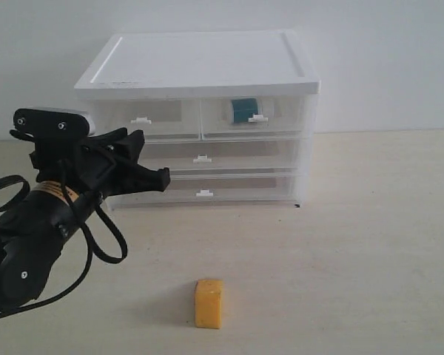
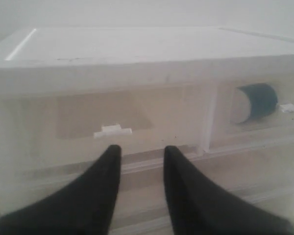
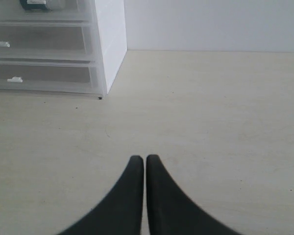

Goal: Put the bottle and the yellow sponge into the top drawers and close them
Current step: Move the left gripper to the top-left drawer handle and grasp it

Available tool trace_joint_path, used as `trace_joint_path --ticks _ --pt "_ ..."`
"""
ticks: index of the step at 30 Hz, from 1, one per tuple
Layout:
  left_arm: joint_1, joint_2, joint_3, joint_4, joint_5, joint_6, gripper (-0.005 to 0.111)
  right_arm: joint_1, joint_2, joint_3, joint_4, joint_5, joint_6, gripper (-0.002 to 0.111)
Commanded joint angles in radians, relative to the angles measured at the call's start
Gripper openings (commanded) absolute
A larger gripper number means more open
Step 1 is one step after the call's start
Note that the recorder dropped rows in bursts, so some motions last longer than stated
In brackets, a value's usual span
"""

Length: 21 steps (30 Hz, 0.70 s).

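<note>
The teal bottle (image 1: 244,111) lies on its side inside the shut top right drawer (image 1: 257,117), also seen through the clear front as the bottle (image 2: 257,102). The top left drawer (image 1: 144,118) is shut, and its white tab handle (image 2: 112,130) sits just beyond my left gripper (image 2: 142,150), which is open and holds nothing. In the exterior view that left gripper (image 1: 149,171) hovers in front of the cabinet's left side. The yellow sponge (image 1: 209,302) stands on the table well in front of the cabinet. My right gripper (image 3: 145,159) is shut and empty over bare table.
The white-topped cabinet (image 1: 200,63) stands at the back against the wall, with two full-width clear drawers (image 1: 207,157) below the top ones. Its lower corner (image 3: 102,93) shows in the right wrist view. The right arm is out of the exterior view.
</note>
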Motion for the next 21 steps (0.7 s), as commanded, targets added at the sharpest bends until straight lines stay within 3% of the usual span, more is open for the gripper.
trace_joint_path --ticks 1,4,21 --pt "-0.003 0.006 -0.013 0.007 -0.037 -0.003 0.055 0.000 -0.005 0.000 -0.006 -0.003 -0.008 0.000" --pt "-0.003 0.008 -0.017 -0.004 -0.042 -0.008 0.063 0.000 -0.005 0.000 -0.006 -0.003 -0.008 0.000" --pt "-0.003 0.165 -0.150 -0.153 -0.066 0.089 0.061 0.000 -0.005 0.000 -0.003 -0.003 -0.008 0.000"
